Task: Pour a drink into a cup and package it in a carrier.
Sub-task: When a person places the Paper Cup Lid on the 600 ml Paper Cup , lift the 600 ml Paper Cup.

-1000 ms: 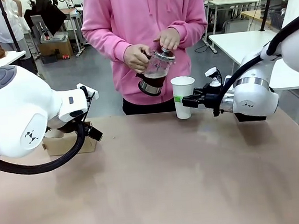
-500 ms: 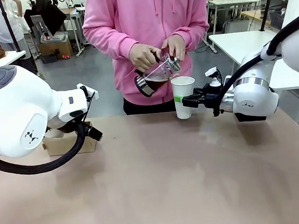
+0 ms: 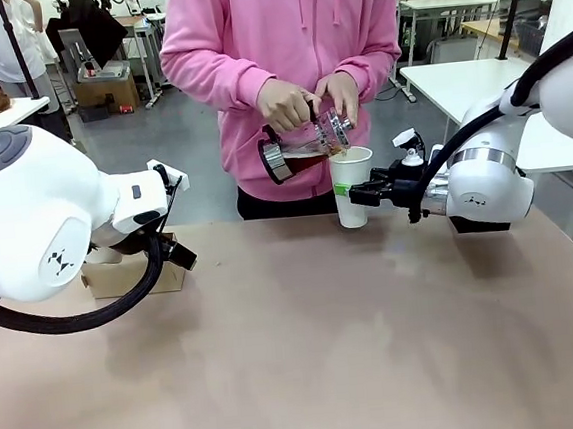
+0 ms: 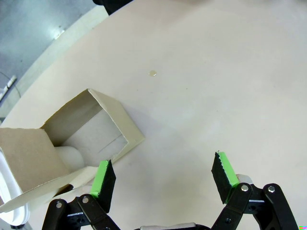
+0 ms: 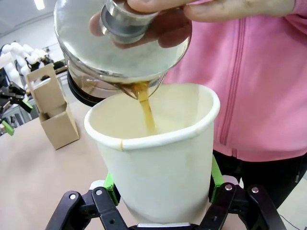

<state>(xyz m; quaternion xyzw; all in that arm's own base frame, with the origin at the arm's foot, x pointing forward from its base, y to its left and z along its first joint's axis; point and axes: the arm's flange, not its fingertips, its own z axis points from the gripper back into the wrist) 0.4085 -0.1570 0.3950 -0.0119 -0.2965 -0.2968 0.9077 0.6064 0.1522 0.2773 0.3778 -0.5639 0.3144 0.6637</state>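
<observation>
The drink (image 5: pixel 146 108), a thin dark brown coffee-like stream, runs from the lip of the clear glass jug w/ metal lid (image 5: pixel 120 43) into the white paper cup (image 5: pixel 158 167), directly above the right gripper's fingertips. The jug is tilted over the cup rim, w/ one hand of the person (image 3: pixel 282 102) at its body and the other hand (image 3: pixel 336 82) pressing on the lid. The right gripper (image 5: pixel 162 194) pinches the cup, one green pad on each side of the wall, and the cup stands upright. Whether its base touches the light brown table (image 3: pixel 299 354) I cannot tell. Progress, in my judgement: the pouring is under way but far from finished, because the inner wall of the cup looks bare approx. down to where the stream lands. What is left is to fill it and then put it in the small brown cardboard carrier w/ upright handle tab (image 4: pixel 120 122). The carrier stands on the table just beside one fingertip of the left gripper (image 4: pixel 163 172), well apart from the cup, and the cup is not yet in it. The left gripper is spread wide and holds nothing. As for writing: the cup wall is plain white near the pads, the carrier is unprinted, and the small dark marks on the arm housings are too small to read.
</observation>
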